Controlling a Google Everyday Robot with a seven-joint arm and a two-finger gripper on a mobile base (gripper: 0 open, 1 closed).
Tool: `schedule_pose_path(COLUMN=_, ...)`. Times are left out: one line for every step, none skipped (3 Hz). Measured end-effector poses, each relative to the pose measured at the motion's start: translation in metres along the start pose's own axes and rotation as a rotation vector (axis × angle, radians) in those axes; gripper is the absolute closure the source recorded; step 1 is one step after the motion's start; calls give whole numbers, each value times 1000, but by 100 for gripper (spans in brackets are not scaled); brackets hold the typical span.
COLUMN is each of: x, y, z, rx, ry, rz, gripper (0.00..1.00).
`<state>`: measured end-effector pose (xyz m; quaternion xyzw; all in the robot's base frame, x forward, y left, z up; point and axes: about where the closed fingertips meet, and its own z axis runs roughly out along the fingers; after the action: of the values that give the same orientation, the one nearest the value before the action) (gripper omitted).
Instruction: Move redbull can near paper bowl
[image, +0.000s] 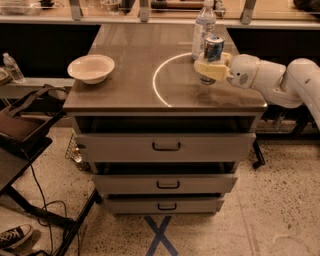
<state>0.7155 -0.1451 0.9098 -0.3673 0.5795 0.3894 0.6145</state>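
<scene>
Right now my gripper (212, 70) pinches the redbull can (214, 48) low; swinging toward the paper bowl (91, 68) at nine o'clock could clip the water bottle (203, 25) at eleven.

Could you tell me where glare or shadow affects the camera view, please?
Camera view: warm, dim light; a bright reflected arc on the table top, left of the gripper holding the redbull can; deep shadow in the drawer gaps; paper bowl evenly lit.

redbull can (214, 47): slim, blue and silver, upright, right side of tabletop (135, 60).
paper bowl (91, 75): shallow, off-white, upright, left side, well apart from can.
gripper (212, 70): clasped around the can's lower half.
</scene>
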Motion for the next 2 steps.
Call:
schedule_pose_path(x=-50, y=54, z=61, rx=-110, ry=-15, rz=-19, gripper=100)
schedule_pose_path(x=-61, y=98, z=105, rx=-157, ry=14, rz=5, gripper=100)
